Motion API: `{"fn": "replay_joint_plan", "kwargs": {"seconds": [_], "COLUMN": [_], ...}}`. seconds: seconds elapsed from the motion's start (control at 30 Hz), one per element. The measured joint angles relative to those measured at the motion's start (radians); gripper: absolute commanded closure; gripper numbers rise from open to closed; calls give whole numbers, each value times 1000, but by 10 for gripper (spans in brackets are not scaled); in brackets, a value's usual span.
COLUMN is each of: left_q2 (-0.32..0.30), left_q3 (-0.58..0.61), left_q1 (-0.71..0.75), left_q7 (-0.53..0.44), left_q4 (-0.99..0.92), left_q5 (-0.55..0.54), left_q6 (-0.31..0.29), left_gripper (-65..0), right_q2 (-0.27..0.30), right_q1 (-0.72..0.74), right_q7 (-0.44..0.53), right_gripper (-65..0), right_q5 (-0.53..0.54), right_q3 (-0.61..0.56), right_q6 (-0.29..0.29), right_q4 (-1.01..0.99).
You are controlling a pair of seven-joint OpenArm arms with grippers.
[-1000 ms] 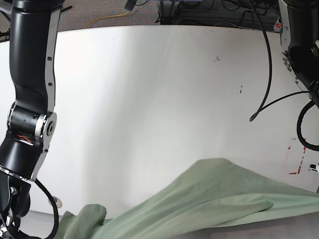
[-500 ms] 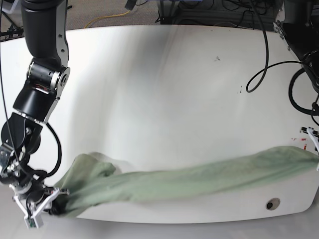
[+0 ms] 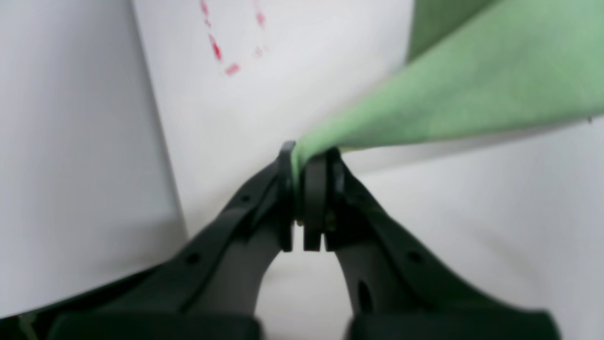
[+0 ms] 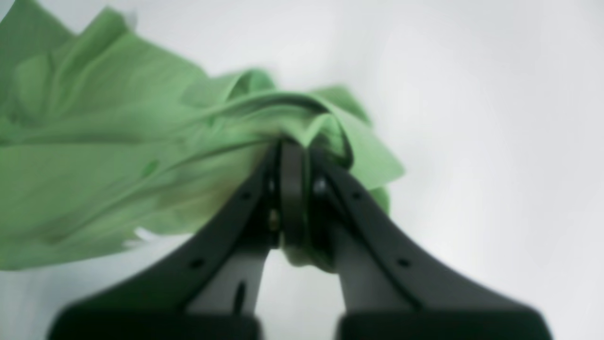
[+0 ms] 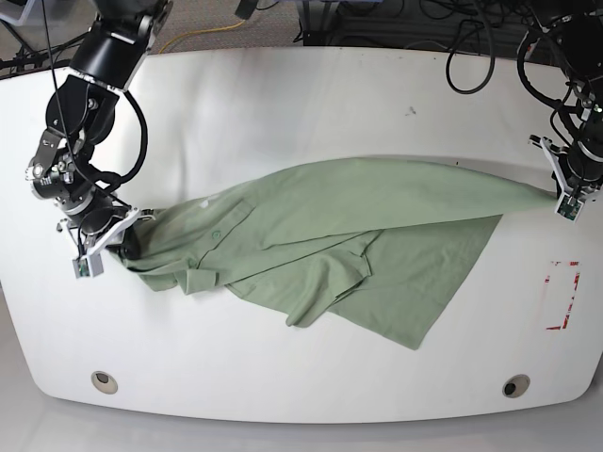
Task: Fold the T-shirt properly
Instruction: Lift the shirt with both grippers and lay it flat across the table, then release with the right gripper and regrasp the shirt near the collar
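Note:
The pale green T-shirt (image 5: 339,245) lies stretched across the middle of the white table (image 5: 283,113), wrinkled and partly doubled over itself, with a lower flap hanging toward the front right. My left gripper (image 5: 562,195) is at the base view's right, shut on the shirt's right tip; the left wrist view shows the cloth (image 3: 472,85) pinched between the jaws of this gripper (image 3: 302,160). My right gripper (image 5: 104,243) is at the base view's left, shut on the bunched left end of the shirt (image 4: 118,165), as the right wrist view of the gripper (image 4: 292,146) shows.
Red dashed marks (image 5: 562,294) sit on the table at the right, also seen in the left wrist view (image 3: 217,47). Two round holes (image 5: 105,381) (image 5: 513,386) lie near the front edge. Cables (image 5: 471,38) trail behind the table's back edge.
Both arms have carried the shirt from the table's front edge back toward the middle. The shirt went from a taut band at the front to spread out on the table.

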Motion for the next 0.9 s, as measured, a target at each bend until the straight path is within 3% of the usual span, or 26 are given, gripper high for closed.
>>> {"fn": "replay_joint_plan", "kwargs": {"seconds": [0.3, 0.63, 0.77, 0.87, 0.9], "left_q2": [24, 28, 26, 23, 23], "left_q3": [-64, -64, -64, -64, -64], "left_q1": [121, 179, 187, 187, 187], "left_q7": [-34, -46, -45, -46, -55], "left_q4": [-2, -5, -68, -110, -117], "left_q5": [5, 4, 4, 4, 8], "left_q6": [1, 1, 2, 3, 3], "left_gripper": [0, 0, 0, 0, 0], "right_q2": [-14, -8, -5, -5, 6], "right_q1": [-207, -358, -420, -451, -459], "right_q7": [-59, -64, -63, -69, -71], "right_gripper": [0, -13, -217, -415, -450], "right_q5": [189, 348, 425, 476, 505], "right_q3": [97, 99, 100, 99, 98], "right_q6": [3, 3, 3, 3, 3], "right_q4": [37, 42, 43, 43, 43]}}
